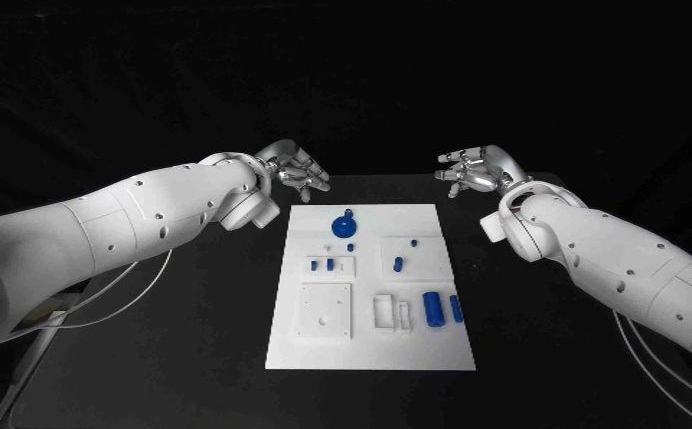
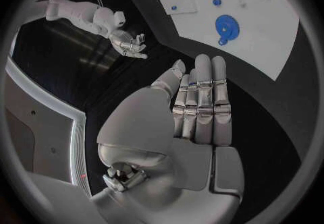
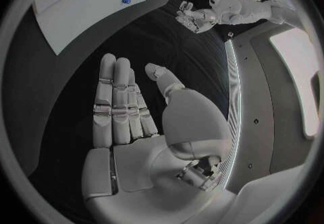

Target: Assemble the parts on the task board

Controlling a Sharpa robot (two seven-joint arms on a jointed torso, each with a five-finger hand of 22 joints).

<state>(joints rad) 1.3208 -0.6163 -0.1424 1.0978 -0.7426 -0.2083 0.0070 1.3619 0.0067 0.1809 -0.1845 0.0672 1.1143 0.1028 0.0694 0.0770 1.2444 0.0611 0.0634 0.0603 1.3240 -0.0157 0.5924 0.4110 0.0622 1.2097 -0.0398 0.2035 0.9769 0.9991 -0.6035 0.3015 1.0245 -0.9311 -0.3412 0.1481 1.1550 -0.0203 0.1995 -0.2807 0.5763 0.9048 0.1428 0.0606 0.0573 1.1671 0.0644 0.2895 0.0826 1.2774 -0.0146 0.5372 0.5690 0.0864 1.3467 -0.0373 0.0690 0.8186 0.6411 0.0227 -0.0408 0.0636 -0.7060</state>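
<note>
My left hand (image 1: 293, 171) and right hand (image 1: 473, 169) hold nothing, fingers straight, past the far end of the task board (image 1: 368, 349). The blue parts (image 1: 434, 307) lie loose on it. I think the building hasn't started.

A black table (image 1: 173, 349) lies under everything, with thin white cables (image 1: 123, 299) trailing at its sides
</note>
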